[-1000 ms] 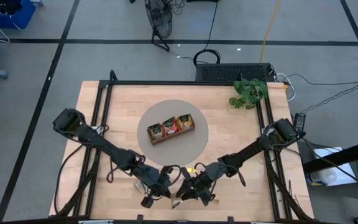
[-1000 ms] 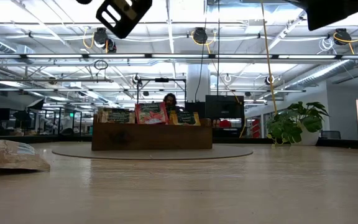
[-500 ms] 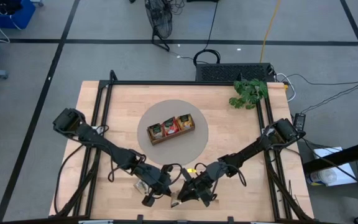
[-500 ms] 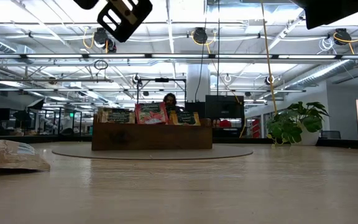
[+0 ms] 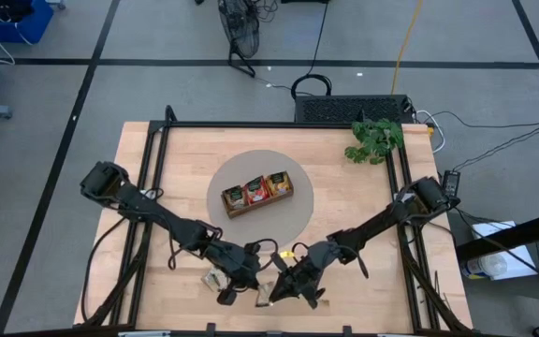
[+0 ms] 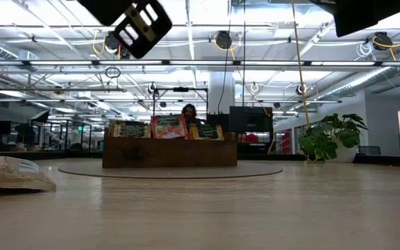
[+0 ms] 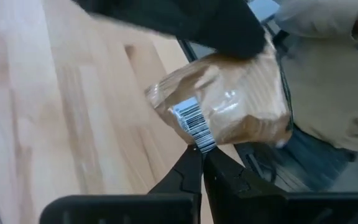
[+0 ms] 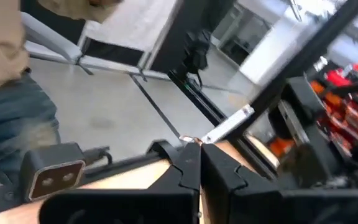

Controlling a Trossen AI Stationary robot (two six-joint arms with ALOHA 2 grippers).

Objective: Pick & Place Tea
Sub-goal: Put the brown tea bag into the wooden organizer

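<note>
A crumpled brown paper bag with a barcode label hangs near the table's near edge, between my two grippers. My left gripper is shut on it, and my right gripper is shut at its top. The tea sachets, red, yellow and pale, stand on edge in a brown wooden tray on a round grey mat at mid-table. A second brown bag lies flat on the table by my left arm. My left gripper pinches the bag's lower edge beside the barcode between its two fingertips, slanting down from the table's left. The bag is clear of the table. My right gripper's dark fingers lie over the bag's top edge, coming level from the right. They hide the place of contact.
A person in a beige top and jeans stands just past the near edge. A potted plant sits at the far right corner. Black frame rails run along the table's sides. Bare wood lies between the mat and the grippers.
My left gripper has turned a little about its own line. The bag stays between the two grippers.
</note>
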